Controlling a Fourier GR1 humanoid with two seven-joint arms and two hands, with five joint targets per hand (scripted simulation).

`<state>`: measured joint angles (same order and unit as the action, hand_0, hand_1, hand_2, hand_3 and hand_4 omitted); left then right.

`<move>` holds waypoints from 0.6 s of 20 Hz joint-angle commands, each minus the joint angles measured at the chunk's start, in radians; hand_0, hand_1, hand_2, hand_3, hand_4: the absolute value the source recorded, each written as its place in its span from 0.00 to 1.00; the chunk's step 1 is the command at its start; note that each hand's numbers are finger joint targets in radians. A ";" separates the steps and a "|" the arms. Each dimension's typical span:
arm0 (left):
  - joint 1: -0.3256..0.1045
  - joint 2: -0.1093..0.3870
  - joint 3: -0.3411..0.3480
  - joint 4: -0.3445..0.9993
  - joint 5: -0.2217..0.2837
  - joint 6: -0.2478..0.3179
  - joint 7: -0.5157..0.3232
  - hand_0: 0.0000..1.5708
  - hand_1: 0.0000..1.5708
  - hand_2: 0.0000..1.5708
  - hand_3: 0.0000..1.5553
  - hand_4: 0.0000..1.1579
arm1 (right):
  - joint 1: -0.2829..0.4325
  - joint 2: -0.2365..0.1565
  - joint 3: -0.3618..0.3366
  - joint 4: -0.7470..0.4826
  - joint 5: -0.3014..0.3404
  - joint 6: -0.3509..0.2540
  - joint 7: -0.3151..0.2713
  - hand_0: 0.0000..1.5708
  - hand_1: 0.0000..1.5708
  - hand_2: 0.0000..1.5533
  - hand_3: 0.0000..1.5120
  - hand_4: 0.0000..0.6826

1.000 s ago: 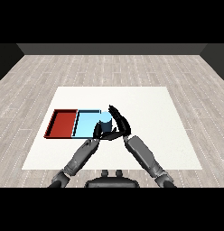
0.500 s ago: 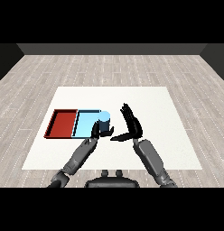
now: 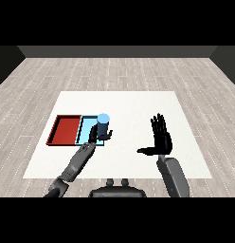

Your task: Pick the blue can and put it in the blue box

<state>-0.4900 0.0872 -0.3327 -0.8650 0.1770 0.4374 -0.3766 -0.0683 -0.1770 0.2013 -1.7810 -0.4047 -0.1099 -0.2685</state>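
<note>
can to hand: the blue can (image 3: 103, 125) stands upright, long axis vertical, right at my left hand (image 3: 97, 136); it rises above my fingers on their far side.
nearer hand: my left, by far; my right hand (image 3: 160, 138) is well apart from the can, out over the white table (image 3: 138, 102) on its own side.
left hand: my fingers and thumb are curled round the lower part of the can, so i have hold of it.
right hand: fingers straight and spread upward, thumb out to the side, holding nothing.
can to blue tray: the can sits at the right end of the light blue tray (image 3: 85, 129), over or just inside its right edge; i cannot tell whether its base rests on the tray floor.
red tray: the red tray (image 3: 65, 130) lies touching the blue one on its left, farther from the can.
judgement: the placing looks nearly done; what remains turns on the can being set fully inside the blue tray before my left fingers let go.
</note>
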 commanded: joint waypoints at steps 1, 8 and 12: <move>-0.072 0.048 0.080 0.092 0.005 -0.020 0.038 1.00 1.00 1.00 0.96 0.99 | 0.031 -0.039 -0.068 -0.067 0.003 -0.024 0.035 0.00 0.00 0.00 0.00 0.00; -0.109 0.178 0.191 0.263 0.035 -0.066 0.131 1.00 1.00 1.00 0.97 0.94 | -0.072 -0.032 -0.130 0.078 -0.014 -0.006 0.037 0.00 0.00 0.00 0.00 0.00; -0.244 0.167 0.225 0.527 0.002 -0.090 0.103 1.00 1.00 1.00 0.96 0.92 | 0.048 -0.044 -0.141 0.004 -0.033 0.023 0.029 0.00 0.00 0.00 0.00 0.00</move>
<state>-0.6360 0.2570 -0.1430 -0.5161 0.1957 0.3622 -0.2755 -0.0534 -0.2106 0.0900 -1.7696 -0.4237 -0.1034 -0.2406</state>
